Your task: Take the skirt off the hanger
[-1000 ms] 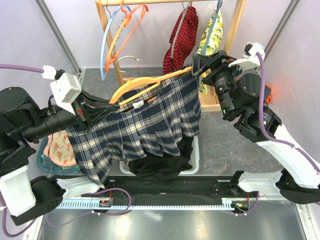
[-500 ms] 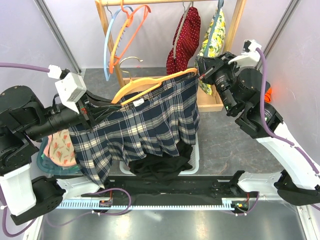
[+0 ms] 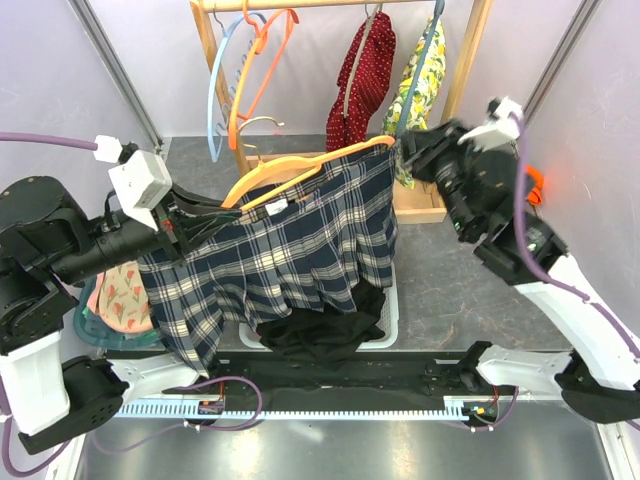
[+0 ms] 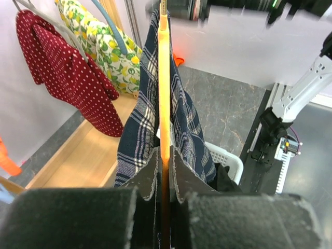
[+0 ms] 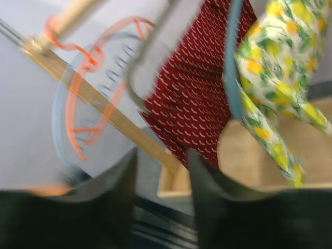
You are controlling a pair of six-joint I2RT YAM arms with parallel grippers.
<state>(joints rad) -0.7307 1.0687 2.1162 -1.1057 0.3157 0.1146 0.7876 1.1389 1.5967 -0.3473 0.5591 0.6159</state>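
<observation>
**Right gripper (image 3: 407, 150) backs off hanger (image 3: 300, 166) tip**

Its jaws now stand apart and empty, displaced toward 3 o'clock. Left gripper (image 3: 190, 222) stays clamped on the hanger's 9 o'clock end. Skirt (image 3: 290, 250) hangs from the hanger between both arms, so removal is not yet achieved.

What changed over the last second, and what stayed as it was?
The right hand backed slightly rightward off the corner of the skirt by the tip of the hanger, and is now open and empty. The left hand stays clamped on the hanger, and the skirt still hangs on it.
</observation>
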